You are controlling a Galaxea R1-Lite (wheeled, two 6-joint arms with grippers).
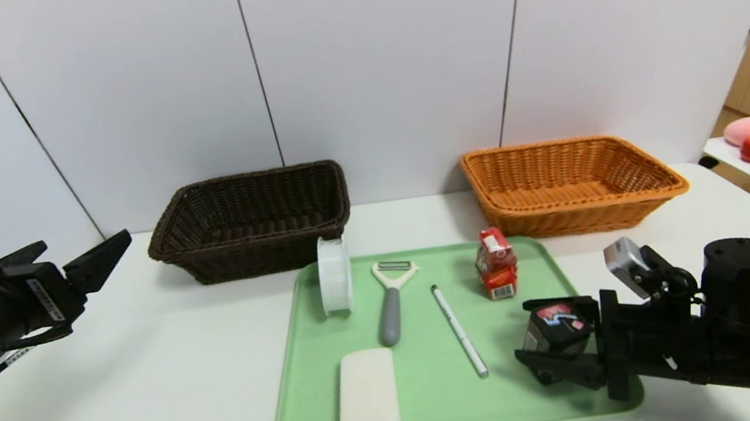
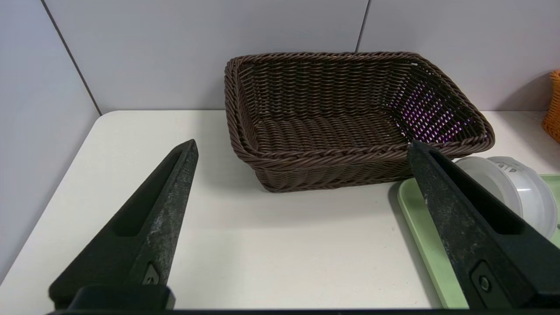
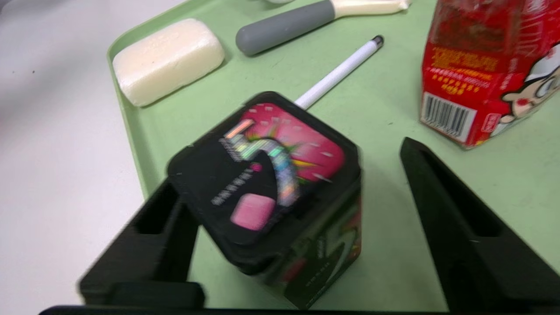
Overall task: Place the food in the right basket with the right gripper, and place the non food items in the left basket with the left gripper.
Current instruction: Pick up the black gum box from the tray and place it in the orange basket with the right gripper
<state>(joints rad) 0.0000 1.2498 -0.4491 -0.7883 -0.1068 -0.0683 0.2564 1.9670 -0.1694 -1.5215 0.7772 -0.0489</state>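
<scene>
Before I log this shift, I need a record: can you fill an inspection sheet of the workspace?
Surface: white table with green tray.
Job's things: black carton, red carton, disc case, peeler, pen, white block on tray; brown basket and orange basket hold nothing.
Clutter: nothing seen.
Hands: right hand open around black carton; left hand open, above table's left.
Cables: one by left arm.
Surroundings: side table with toy food.

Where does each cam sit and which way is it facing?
Head: high, looking forward and down at the green tray; both arms show.
Left wrist: faces the left basket between the open left gripper fingers.
Right wrist: faces the black carton inside the open right gripper.
Shared: the tray.
</scene>
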